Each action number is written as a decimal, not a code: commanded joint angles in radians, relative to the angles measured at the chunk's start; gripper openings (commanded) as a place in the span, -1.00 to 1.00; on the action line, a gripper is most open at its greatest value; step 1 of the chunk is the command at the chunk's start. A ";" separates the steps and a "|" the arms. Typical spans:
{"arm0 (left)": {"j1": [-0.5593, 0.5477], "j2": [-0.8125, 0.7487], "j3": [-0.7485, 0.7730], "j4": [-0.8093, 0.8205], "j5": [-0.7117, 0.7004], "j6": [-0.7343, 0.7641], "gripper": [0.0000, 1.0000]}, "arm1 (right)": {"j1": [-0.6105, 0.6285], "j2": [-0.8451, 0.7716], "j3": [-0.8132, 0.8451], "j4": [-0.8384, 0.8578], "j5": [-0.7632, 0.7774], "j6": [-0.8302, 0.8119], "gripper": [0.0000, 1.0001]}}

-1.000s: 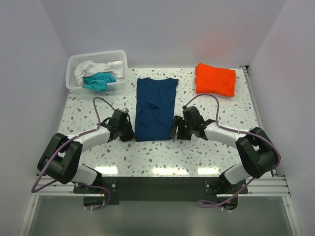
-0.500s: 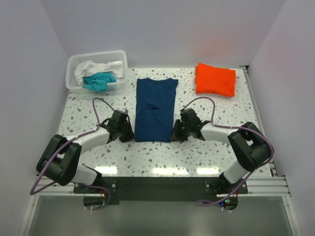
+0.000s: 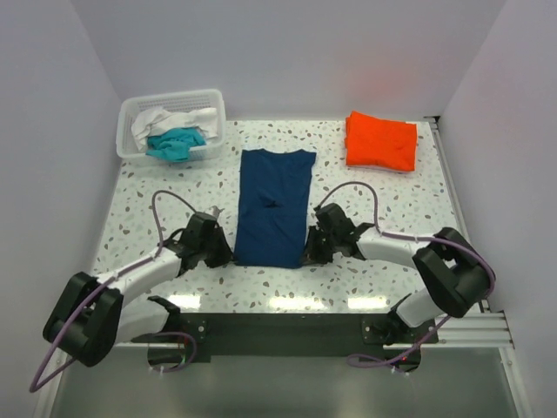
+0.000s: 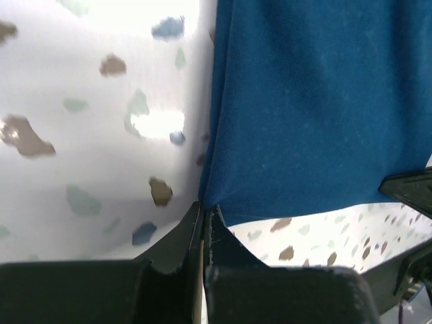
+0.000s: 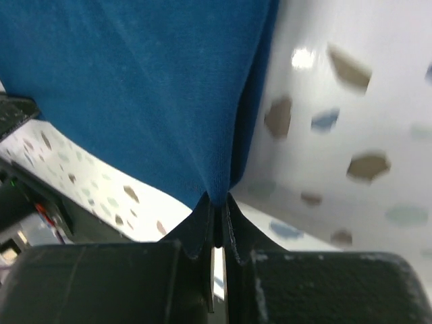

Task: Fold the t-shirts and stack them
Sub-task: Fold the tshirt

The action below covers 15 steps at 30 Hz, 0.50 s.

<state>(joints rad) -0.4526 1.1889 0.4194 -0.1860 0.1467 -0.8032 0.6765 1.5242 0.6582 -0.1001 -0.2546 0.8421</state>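
Both arms have drawn back toward the bottom of the frame, dragging the navy shirt (image 3: pixel 274 205) with them. It lies flat at the centre of the table (image 3: pixel 148 209). The left gripper (image 4: pixel 204 214) is clamped on its lower-left corner and the right gripper (image 5: pixel 217 206) on its lower-right corner. The orange shirt (image 3: pixel 380 141) lies folded at upper right.

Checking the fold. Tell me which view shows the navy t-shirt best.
Top external: the navy t-shirt lies whole, a long folded strip. The left wrist view shows only one near corner pinched between the left fingers; the right wrist view, the other corner between the right fingers.
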 commanded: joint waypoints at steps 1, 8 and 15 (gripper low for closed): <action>-0.047 -0.104 -0.054 -0.059 -0.031 -0.021 -1.00 | 0.020 -0.102 -0.048 -0.151 -0.034 -0.038 -0.99; -0.208 -0.348 -0.064 -0.167 -0.070 -0.119 -1.00 | 0.055 -0.268 -0.079 -0.304 -0.169 -0.102 -0.98; -0.218 -0.431 0.061 -0.211 -0.134 -0.096 -1.00 | 0.052 -0.397 0.086 -0.538 -0.066 -0.190 -1.00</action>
<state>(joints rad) -0.6701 0.7719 0.3973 -0.3813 0.0891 -0.8993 0.7277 1.1725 0.6453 -0.4938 -0.3534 0.7212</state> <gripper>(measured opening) 0.021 0.037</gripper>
